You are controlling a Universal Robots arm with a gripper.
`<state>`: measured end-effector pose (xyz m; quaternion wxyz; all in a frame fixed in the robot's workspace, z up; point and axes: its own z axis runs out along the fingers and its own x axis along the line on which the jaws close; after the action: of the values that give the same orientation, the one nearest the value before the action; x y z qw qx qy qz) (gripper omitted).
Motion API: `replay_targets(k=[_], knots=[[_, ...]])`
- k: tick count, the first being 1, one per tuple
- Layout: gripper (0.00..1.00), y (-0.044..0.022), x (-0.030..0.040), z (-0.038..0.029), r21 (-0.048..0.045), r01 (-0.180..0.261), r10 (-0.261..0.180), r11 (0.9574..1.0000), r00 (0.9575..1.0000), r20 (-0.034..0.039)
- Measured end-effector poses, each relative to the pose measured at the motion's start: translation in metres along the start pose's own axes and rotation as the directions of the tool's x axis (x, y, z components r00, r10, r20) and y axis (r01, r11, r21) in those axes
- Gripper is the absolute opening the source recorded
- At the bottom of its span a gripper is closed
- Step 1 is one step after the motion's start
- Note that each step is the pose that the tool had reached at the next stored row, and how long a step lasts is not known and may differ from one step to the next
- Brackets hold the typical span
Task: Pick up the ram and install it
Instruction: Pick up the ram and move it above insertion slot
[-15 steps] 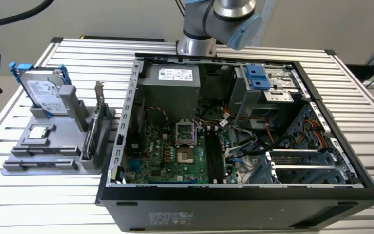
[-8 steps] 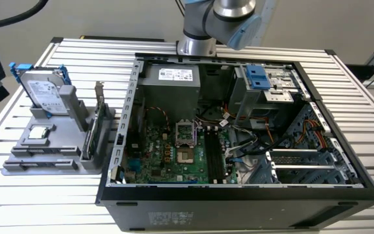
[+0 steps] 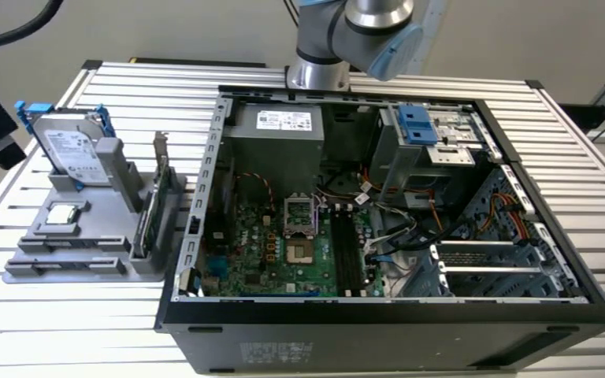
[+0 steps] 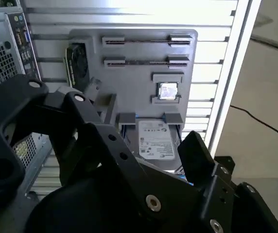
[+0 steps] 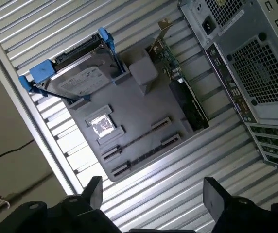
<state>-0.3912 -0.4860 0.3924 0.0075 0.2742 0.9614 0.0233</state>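
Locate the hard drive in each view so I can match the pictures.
Exterior view: the hard drive stands in the gray tray, at the exterior view's left.
Second wrist view: on the tray, beside the square chip, hard drive at.
First wrist view: on the tray, blue rails showing, hard drive at.
Shared landmark: the square chip.

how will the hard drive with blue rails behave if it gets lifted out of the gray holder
The hard drive is a boxy metal case, so probably stiff and heavy for its size. It stands on edge in the gray holder, so a sideways push might tip it. Its blue rails look like thin plastic and may flex.
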Motion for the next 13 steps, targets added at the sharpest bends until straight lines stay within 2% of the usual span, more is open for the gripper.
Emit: replay_targets(k=[6,7,13], knots=[[1.0,0.0,0.0,0.0001,0.0002,-0.056,0.056,0.9984,0.9984,0.0027],[0.0,0.0,0.0,0.0002,0.0001,-0.067,0.067,0.9978,0.9978,0.0033],[0.0,0.0,0.0,0.0006,-0.0001,-0.13,0.13,0.9915,0.9915,0.0064]])
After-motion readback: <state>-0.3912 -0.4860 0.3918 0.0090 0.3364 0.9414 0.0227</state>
